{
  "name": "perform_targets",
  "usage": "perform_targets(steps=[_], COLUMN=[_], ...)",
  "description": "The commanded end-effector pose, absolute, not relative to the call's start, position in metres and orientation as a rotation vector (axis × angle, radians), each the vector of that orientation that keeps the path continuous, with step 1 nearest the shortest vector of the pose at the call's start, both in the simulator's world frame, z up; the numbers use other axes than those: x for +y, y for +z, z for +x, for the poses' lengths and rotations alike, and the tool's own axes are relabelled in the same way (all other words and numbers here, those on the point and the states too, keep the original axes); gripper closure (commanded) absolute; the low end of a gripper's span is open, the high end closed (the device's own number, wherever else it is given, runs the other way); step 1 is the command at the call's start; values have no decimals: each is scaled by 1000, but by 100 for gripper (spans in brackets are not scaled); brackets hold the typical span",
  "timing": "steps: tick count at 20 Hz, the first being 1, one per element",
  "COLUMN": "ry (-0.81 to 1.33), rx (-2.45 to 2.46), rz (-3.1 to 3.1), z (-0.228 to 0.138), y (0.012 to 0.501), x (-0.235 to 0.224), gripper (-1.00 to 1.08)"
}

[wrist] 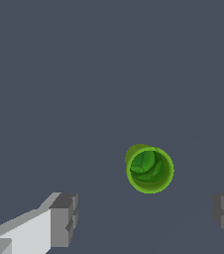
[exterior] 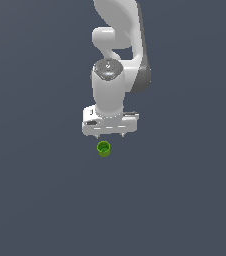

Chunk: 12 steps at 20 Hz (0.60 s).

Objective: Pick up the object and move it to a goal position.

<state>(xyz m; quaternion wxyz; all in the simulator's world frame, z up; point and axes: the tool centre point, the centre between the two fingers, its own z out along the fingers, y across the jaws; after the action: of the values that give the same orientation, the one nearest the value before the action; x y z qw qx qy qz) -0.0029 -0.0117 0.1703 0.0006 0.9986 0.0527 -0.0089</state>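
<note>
The end effector (exterior: 110, 136) hangs above the green cup (exterior: 103, 149), fingers (wrist: 64, 221) spread wide, gripping nothing.

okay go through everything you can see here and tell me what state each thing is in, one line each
green cup: upright, mouth facing up, resting free on the floor, not gripped.
claw: open, fingers spread wide, holding nothing, above the cup and not touching it.
arm: bent down over the cup, claw pointing at the floor.
</note>
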Motion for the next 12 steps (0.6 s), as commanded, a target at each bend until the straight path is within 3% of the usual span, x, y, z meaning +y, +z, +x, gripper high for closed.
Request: perform_targets(steps=[1, 12], ry=[-28, -28], rx=[216, 593], rz=[3132, 3079], z=[-3, -4], y=[168, 152], x=[-13, -21], gripper=[-92, -92])
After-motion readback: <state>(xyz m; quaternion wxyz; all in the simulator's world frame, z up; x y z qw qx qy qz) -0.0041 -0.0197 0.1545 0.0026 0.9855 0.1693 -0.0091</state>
